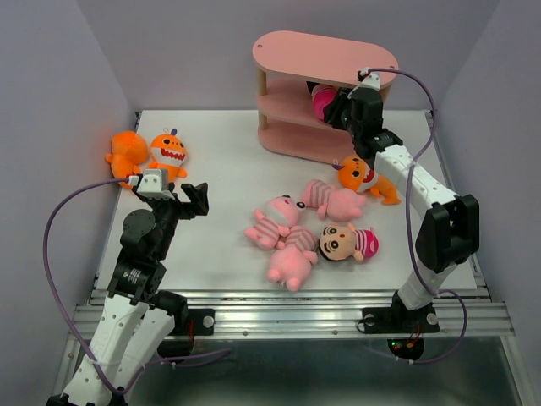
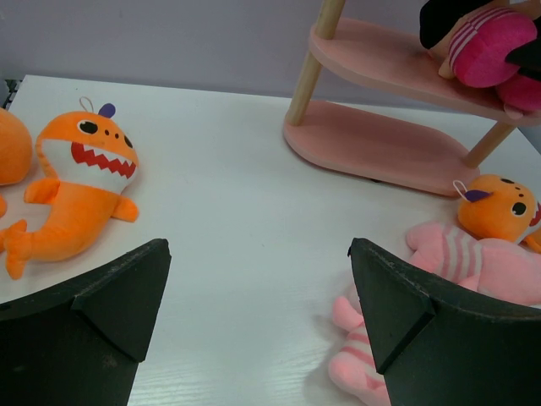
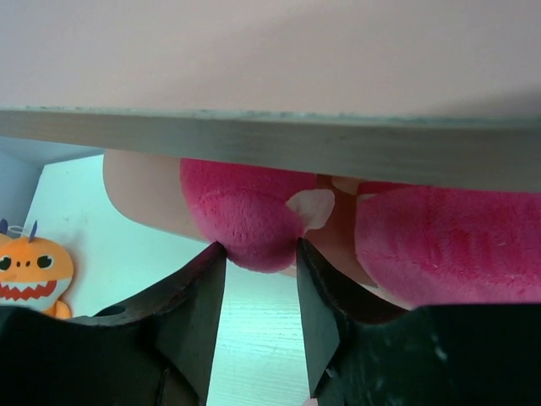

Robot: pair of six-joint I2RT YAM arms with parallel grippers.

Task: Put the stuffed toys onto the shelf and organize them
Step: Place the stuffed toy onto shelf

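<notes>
The pink shelf stands at the back right. My right gripper reaches into its middle tier, shut on a magenta limb of a black-haired doll; in the right wrist view the gripper pinches the doll under a shelf board. My left gripper is open and empty over the left of the table. Two orange monsters lie at the back left, and a third lies by the shelf. Three pink pigs and a second doll lie mid-table.
In the left wrist view the open gripper hangs over bare white table, an orange monster to its left and a pig to its right. The shelf's lower tiers are beyond. Purple walls enclose the table.
</notes>
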